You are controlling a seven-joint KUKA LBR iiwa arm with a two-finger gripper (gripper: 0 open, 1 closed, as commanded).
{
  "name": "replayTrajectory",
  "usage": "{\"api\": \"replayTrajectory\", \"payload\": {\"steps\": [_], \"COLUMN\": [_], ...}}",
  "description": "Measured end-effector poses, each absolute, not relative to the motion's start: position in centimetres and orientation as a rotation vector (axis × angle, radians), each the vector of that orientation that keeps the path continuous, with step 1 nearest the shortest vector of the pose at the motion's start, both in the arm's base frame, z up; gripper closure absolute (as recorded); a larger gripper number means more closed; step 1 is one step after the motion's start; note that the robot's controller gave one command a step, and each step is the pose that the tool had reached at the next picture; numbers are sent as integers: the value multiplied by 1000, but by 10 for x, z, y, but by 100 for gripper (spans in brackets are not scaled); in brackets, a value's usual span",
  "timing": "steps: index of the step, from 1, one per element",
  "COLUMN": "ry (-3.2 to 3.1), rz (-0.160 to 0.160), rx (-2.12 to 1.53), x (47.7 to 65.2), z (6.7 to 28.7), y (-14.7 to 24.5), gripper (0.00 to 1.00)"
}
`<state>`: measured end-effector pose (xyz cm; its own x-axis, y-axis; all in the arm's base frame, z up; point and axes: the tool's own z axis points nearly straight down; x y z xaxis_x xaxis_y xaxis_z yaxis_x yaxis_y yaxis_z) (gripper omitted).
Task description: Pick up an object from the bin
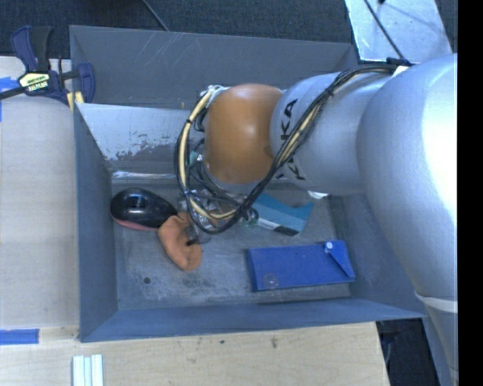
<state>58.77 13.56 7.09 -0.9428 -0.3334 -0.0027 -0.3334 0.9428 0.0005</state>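
My gripper [195,230] is low in the bin's left middle, under the arm's wrist, which hides most of it. Its dark tip sits at the upper right edge of a tan-orange lump [177,248] lying on the floor; whether it grips the lump is hidden. A black computer mouse [139,206] with a pinkish underside lies just left of the gripper, touching the lump's top. A light blue packet [286,214] lies to the right, partly under the arm.
A flat dark blue case [299,267] lies near the front wall at the right. The arm with its orange cover and cables spans the bin's right and back. Bare floor shows at the front left.
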Motion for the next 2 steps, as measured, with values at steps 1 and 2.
{"api": "replayTrajectory", "payload": {"steps": [1, 2], "ry": [3094, 3093], "rz": [2, 1], "rx": [-530, -516], "x": [588, 601], "z": [71, 219], "y": [136, 141], "gripper": [100, 100]}}
